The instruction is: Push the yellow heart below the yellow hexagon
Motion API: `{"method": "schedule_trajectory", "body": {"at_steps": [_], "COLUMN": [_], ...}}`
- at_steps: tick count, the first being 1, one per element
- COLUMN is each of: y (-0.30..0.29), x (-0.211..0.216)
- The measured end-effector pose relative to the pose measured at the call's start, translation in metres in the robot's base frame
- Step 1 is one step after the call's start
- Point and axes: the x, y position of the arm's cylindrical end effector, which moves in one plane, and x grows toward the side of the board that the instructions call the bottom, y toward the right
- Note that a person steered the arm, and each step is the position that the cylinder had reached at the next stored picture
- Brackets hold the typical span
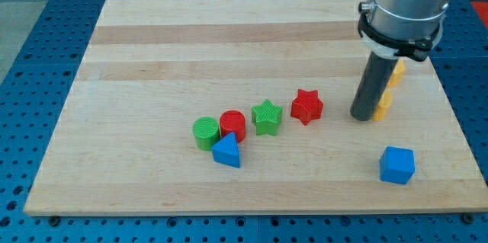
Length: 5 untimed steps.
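My tip (363,116) rests on the board at the view's right. The yellow heart (384,103) sits just right of the rod, mostly hidden behind it and touching it. The yellow hexagon (397,71) shows as a sliver just above the heart, partly hidden by the rod and its collar. The heart lies directly below the hexagon, close to it.
A red star (306,107), a green star (266,116), a red cylinder (232,126), a green cylinder (205,132) and a blue triangle (226,151) form a row left of my tip. A blue cube (397,164) lies at the lower right, near the board's edge.
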Motion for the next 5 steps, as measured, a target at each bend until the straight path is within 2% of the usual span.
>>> {"method": "schedule_trajectory", "body": {"at_steps": [4, 5], "y": [0.026, 0.040], "x": [0.025, 0.017]}}
